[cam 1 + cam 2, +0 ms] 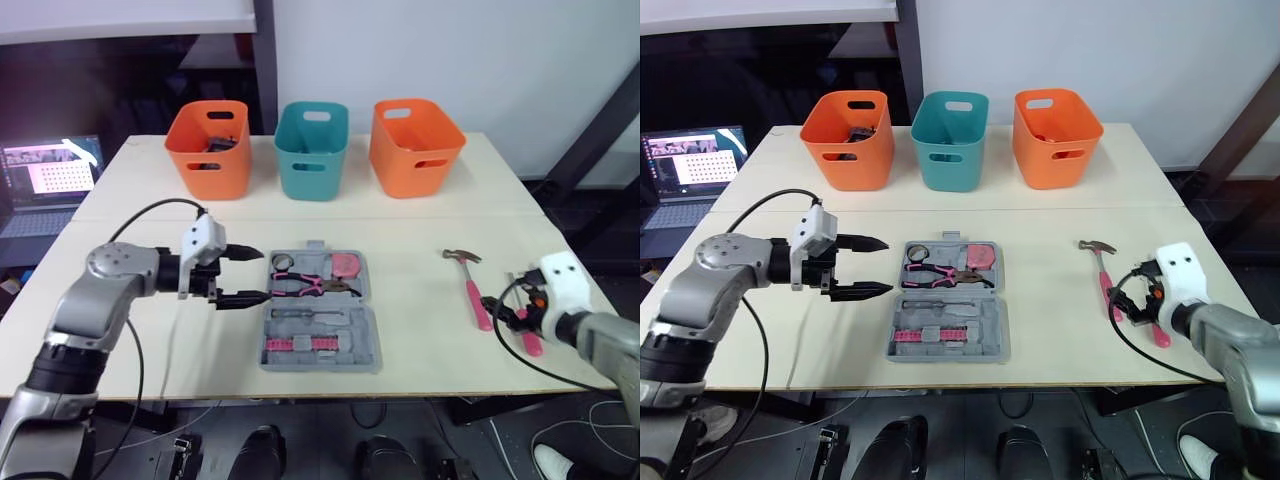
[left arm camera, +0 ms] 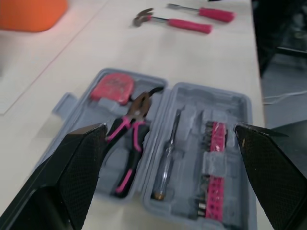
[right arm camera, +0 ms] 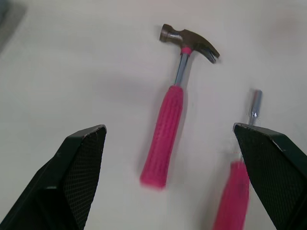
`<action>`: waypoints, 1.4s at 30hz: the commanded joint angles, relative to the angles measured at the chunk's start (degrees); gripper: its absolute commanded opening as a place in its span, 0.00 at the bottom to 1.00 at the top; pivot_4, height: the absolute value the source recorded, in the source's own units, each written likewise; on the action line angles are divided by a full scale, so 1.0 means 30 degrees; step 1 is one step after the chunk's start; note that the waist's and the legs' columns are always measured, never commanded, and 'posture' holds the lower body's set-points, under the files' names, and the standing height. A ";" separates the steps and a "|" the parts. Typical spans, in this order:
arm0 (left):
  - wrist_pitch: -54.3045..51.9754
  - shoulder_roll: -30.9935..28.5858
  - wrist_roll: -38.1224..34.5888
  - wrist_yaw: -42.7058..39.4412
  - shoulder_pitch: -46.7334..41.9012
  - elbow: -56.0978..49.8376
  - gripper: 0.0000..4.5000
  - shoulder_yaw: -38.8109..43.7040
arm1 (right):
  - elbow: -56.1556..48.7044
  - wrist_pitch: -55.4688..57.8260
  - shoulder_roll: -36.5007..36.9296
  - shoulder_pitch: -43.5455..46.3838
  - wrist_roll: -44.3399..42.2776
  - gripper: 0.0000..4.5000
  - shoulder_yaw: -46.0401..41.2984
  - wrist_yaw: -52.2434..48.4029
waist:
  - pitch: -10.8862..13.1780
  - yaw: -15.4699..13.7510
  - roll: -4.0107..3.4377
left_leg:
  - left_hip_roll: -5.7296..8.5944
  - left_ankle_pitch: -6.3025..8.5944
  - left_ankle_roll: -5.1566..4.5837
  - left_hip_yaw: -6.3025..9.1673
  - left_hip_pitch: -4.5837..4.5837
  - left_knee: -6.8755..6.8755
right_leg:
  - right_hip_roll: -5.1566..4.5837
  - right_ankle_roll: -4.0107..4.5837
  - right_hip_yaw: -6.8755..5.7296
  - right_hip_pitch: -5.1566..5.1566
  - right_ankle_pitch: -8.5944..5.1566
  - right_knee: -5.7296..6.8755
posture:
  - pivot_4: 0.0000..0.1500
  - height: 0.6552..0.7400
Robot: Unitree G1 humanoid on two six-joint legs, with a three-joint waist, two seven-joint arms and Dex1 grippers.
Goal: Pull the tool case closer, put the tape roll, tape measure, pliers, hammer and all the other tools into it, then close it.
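The case (image 1: 322, 366) lies open and flat near the front middle of the counter (image 1: 420, 215), both halves facing up. In its far half sit the pliers (image 1: 310, 285) with pink grips, the pink tape measure (image 1: 346, 265) in the corner beside them, and a small dark ring (image 1: 282, 263) in the other corner. The near half holds a thin driver (image 1: 308, 314) and a pink strip of bits (image 1: 298, 343).

The left end effector (image 1: 264, 275) hangs just left of the case, its fingers (image 2: 72, 177) spread wide apart and pointing across the case, holding nothing.

The hammer (image 1: 472, 288) lies on the counter well right of the case, head toward the far side, pink handle toward the front. A pink-handled screwdriver (image 3: 232, 191) lies just beside it, farther right and roughly parallel.

The right end effector (image 3: 168, 127) hovers near the counter's right front edge, by the hammer handle and the screwdriver, its fingers apart and empty. Whether it touches the screwdriver I cannot tell.

Along the far side stand three bins: orange (image 1: 208, 150), teal (image 1: 312, 152) and orange (image 1: 415, 148). A laptop (image 1: 45, 185) sits off the counter's left side.
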State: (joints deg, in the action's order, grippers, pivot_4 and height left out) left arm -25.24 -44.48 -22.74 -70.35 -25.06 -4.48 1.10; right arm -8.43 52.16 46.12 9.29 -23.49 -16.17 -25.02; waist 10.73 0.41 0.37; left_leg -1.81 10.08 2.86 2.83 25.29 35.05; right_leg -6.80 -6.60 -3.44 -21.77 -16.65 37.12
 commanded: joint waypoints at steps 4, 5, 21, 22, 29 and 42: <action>-0.1128 -0.1006 -0.0986 0.2088 0.2448 -0.3098 0.99 0.2848 | 0.8644 -0.3292 -0.1093 0.5665 0.2590 1.00 0.2846 -0.0567 | 0.0005 0.0133 0.0003 | 0.0005 0.0000 0.0001 -0.0027 0.0002 0.0007 | 0.0007 -0.0020 0.0039 -0.0011 0.0011 0.0001 | 1.00 1.00; -0.1277 -0.1135 -0.1054 0.2337 0.2890 -0.3462 0.99 0.3141 | 0.9967 -0.3830 -0.1428 0.6469 0.2881 1.00 0.3086 -0.0581 | 0.0006 0.0130 0.0001 | 0.0004 0.0000 0.0001 -0.0038 0.0002 0.0006 | 0.0010 -0.0022 0.0049 -0.0026 0.0013 0.0010 | 1.00 1.00; -0.2237 -0.1444 -0.1656 0.4555 0.5172 -0.5774 1.00 0.4381 | 2.2497 -0.8041 -0.4170 1.3067 0.5226 0.60 0.3342 0.0109 | 0.0008 0.0188 -0.0008 | -0.0003 -0.0001 0.0003 -0.0106 0.0002 -0.0018 | 0.0022 -0.0031 0.0103 -0.0078 0.0022 0.0039 | 1.00 1.00; -0.2212 -0.1452 -0.1642 0.4638 0.5073 -0.5720 1.00 0.4323 | 2.2743 -0.7947 -0.4269 1.3153 0.5214 0.51 0.3288 0.0078 | 0.0008 0.0188 -0.0008 | -0.0002 -0.0001 0.0004 -0.0106 0.0001 -0.0015 | 0.0022 -0.0030 0.0104 -0.0078 0.0022 0.0043 | 1.00 1.00; -0.2102 -0.1459 -0.1686 0.4877 0.4742 -0.5414 1.00 0.4251 | 2.0987 -0.7378 -0.4286 1.2816 0.5328 0.00 0.3587 -0.1325 | 0.0007 0.0229 -0.0006 | -0.0004 -0.0001 0.0003 -0.0110 -0.0009 -0.0019 | 0.0025 -0.0030 0.0108 -0.0074 0.0022 0.0045 | 1.00 1.00; -0.0909 -0.1706 -0.1292 0.3793 0.4411 -0.3361 1.00 0.3515 | 0.2740 0.1776 -0.3102 0.5968 0.4172 0.00 0.6327 -0.4293 | 0.0009 0.0123 -0.0016 | -0.0014 0.0000 0.0004 -0.0149 0.0012 -0.0036 | 0.0025 -0.0026 0.0145 -0.0165 0.0019 0.0100 | 1.00 1.00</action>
State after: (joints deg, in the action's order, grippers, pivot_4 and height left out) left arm -29.29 -48.85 -26.71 -58.57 -11.13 -14.29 11.56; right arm 5.04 54.39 36.91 26.84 -9.91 4.21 -39.03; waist 10.76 0.77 0.32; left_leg -1.85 10.08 2.87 2.38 25.33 34.94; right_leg -6.73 -6.68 -2.99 -22.27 -16.59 37.42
